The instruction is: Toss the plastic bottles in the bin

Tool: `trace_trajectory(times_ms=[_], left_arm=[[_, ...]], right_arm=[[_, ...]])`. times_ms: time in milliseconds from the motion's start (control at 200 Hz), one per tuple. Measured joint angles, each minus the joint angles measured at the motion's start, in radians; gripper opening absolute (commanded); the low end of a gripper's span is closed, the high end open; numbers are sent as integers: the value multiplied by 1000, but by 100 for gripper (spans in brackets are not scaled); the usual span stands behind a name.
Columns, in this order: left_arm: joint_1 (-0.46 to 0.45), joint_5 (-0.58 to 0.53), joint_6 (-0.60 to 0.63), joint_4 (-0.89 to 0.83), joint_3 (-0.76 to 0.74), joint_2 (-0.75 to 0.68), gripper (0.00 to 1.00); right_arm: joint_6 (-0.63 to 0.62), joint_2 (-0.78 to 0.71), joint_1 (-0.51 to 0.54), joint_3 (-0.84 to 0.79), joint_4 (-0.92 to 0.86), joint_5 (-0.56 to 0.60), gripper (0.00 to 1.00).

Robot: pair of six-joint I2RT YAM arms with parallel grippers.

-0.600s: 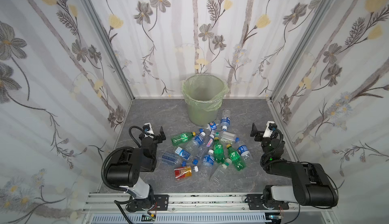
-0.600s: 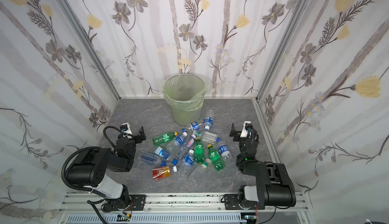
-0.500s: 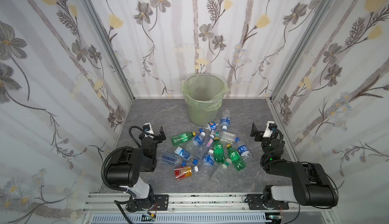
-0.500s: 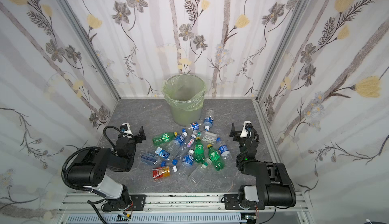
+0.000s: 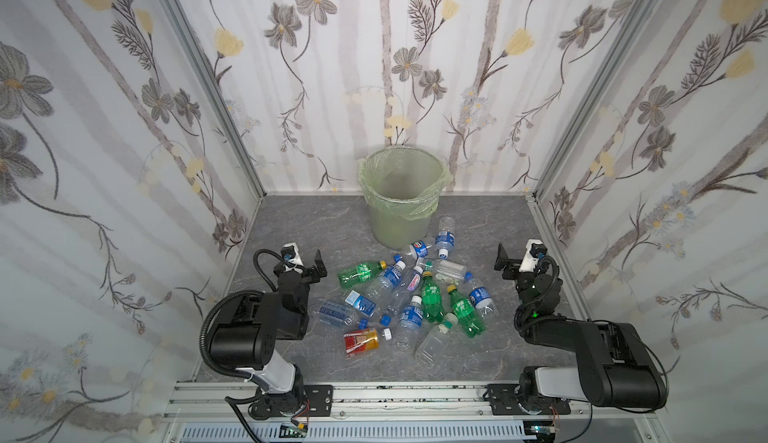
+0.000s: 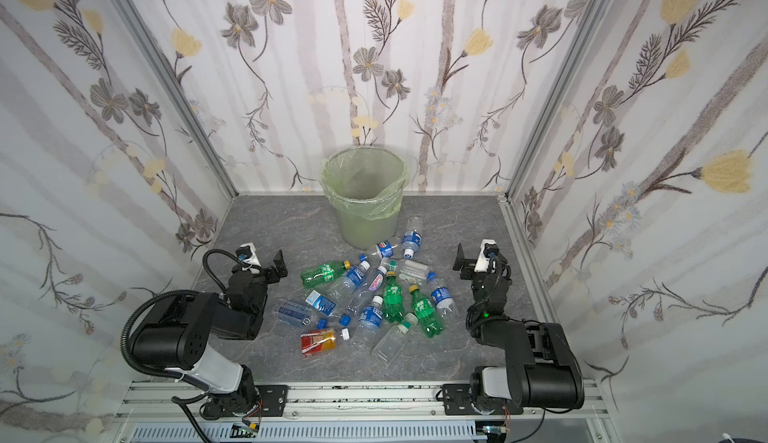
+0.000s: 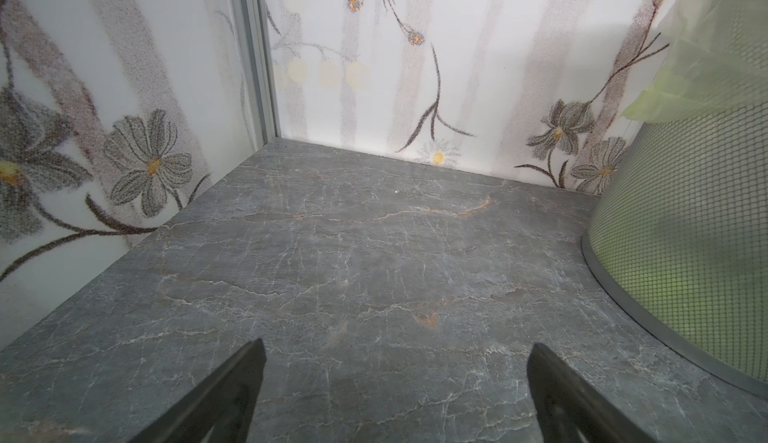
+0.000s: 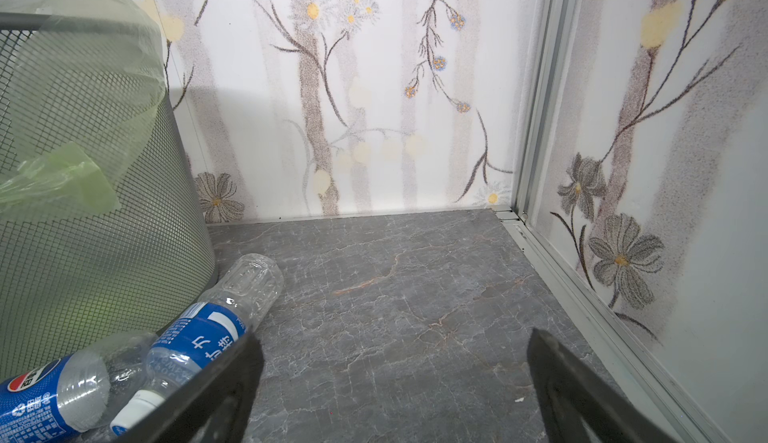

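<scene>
The left gripper [image 7: 397, 343] and right gripper [image 8: 395, 335] both gape wide, holding nothing, low over the table [image 5: 316, 220] on either side of the bottles [image 5: 432, 297]. These lie heaped in front of the bin [image 5: 399, 212], the nearest right at its foot.

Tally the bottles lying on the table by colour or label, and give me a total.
Green bottles: 3
Clear bottles with blue labels: 7
Clear bottle with pink label: 1
Clear bottles without labels: 2
Bottle with orange-red label: 1
Total: 14 in view; overlaps could hide another.
</scene>
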Motion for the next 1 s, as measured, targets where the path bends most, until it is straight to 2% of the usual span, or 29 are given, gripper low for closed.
trace_trajectory(times_ms=[670, 859, 1004], left_arm=[[-8, -4, 0, -1, 0, -3, 100], [-26, -37, 0, -116, 46, -149, 100], [-66, -76, -1, -289, 164, -234, 100]], right_arm=[[0, -13, 4, 3, -15, 7, 100], [-10, -153, 44, 119, -215, 59, 100], [15, -198, 77, 317, -504, 112, 100]])
